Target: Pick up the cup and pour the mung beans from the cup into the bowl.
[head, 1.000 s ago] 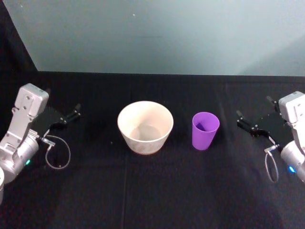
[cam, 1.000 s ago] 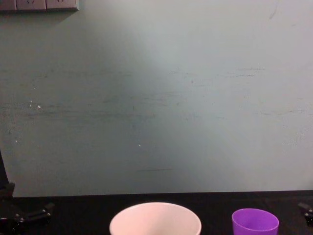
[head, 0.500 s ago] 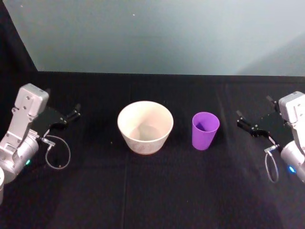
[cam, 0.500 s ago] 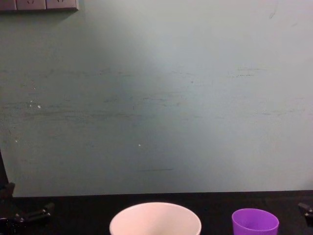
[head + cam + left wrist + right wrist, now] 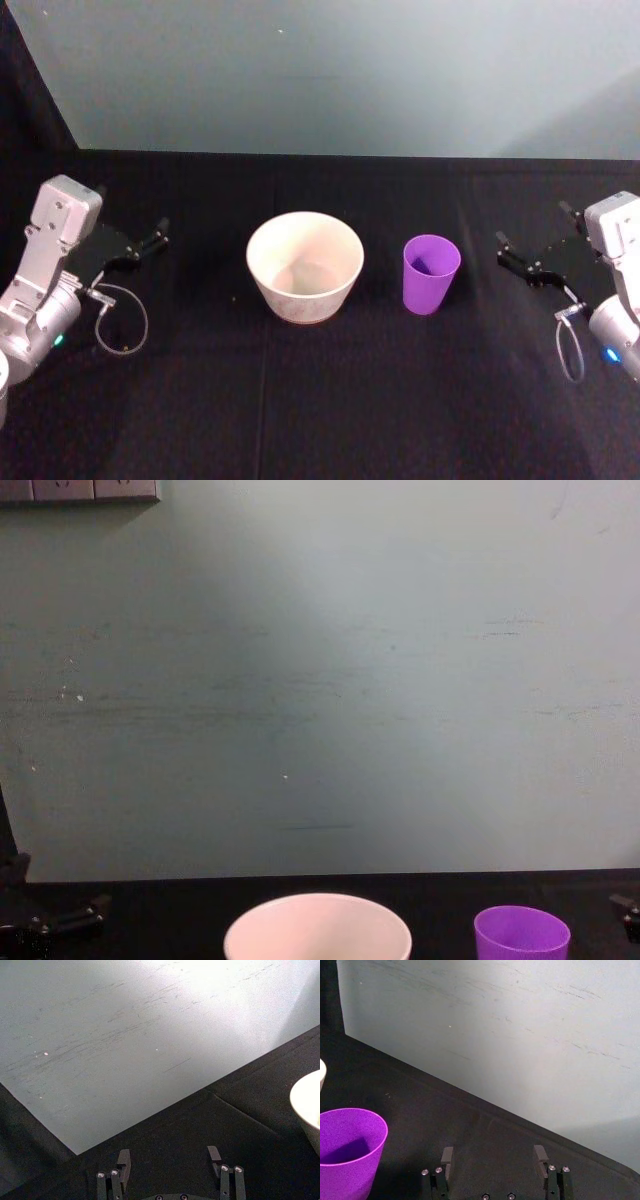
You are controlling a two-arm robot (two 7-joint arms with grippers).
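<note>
Black cloth covers the table, which runs up to a pale green wall along its far edge. The bowl stands upright at the middle of the table, slightly toward the far edge. The cup stands upright just beside the bowl on the robot's right, separated from it by a narrow gap and touching nothing. What the cup contains cannot be made out.

The left gripper hangs near the left edge of the table, well apart from the bowl, fingers spread wide and empty. The right gripper hangs near the right edge, near the cup but not touching it, fingers likewise spread wide and empty.
</note>
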